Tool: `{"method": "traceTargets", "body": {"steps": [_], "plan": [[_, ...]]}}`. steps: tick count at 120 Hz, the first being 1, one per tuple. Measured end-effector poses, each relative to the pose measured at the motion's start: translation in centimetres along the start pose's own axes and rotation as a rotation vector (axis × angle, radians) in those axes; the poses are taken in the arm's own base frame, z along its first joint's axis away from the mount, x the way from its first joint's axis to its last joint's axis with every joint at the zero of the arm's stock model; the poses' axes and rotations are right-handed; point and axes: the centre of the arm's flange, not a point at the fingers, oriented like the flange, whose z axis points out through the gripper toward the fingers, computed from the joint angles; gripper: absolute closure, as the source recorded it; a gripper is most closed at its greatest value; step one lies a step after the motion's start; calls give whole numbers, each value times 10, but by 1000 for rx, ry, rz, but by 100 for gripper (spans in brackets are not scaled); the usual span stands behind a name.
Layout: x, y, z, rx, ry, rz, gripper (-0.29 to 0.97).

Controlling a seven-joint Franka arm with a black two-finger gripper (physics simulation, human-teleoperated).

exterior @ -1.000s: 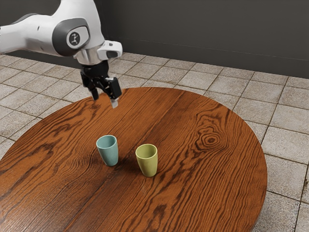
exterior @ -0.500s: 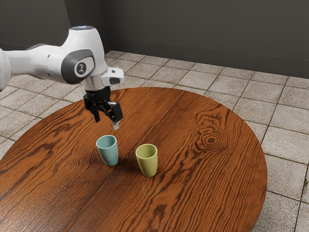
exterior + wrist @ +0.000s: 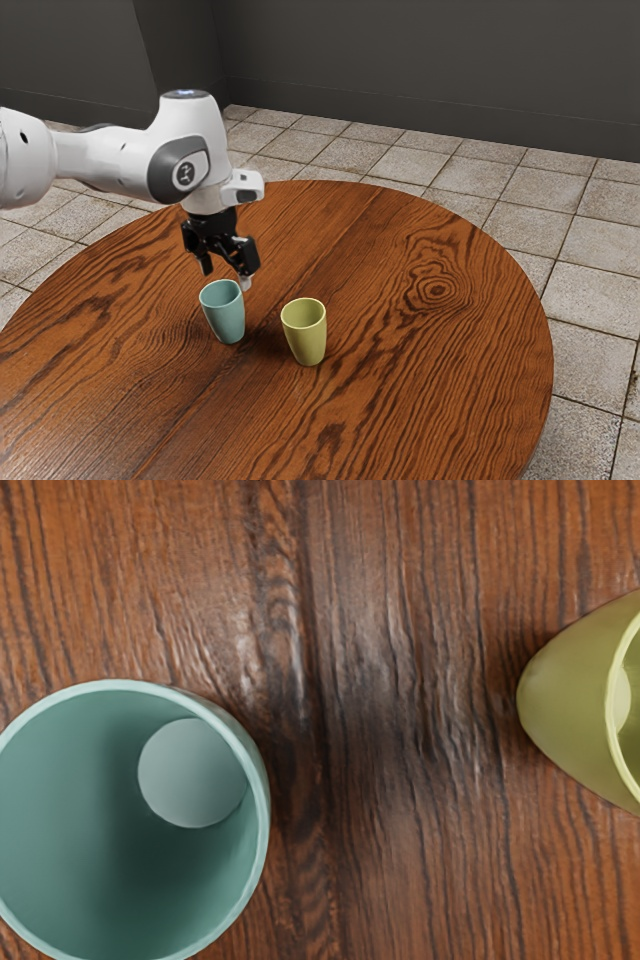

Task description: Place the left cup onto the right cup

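A teal cup [image 3: 223, 310] stands upright on the round wooden table [image 3: 420, 380], to the exterior view's left of a yellow-green cup [image 3: 304, 330], also upright. The two cups stand apart with a small gap of table between them. My black gripper [image 3: 227, 275] hangs open just above the far rim of the teal cup, holding nothing. From the wrist view I look straight down into the teal cup [image 3: 125, 820], with the yellow-green cup [image 3: 590, 715] off to one side.
The table's edge curves round at the exterior view's right and back. Grey tiled floor [image 3: 600, 250] and a dark wall lie beyond it. Bare wood surrounds both cups.
My hand has come down and moved toward the teal cup, from well above and behind it to just over its rim. The cups have not moved.
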Motion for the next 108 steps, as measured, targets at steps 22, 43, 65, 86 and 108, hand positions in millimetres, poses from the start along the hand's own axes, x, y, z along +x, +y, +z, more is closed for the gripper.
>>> {"method": "traceTargets", "body": {"steps": [22, 43, 65, 86, 108], "plan": [[7, -4, 12, 11, 11, -6, 22], [11, -14, 23, 16, 10, -22, 26], [15, -16, 31, 21, 13, -25, 27], [18, -21, 43, 26, 8, -35, 28], [21, -22, 61, 24, 1, -43, 28]]}}
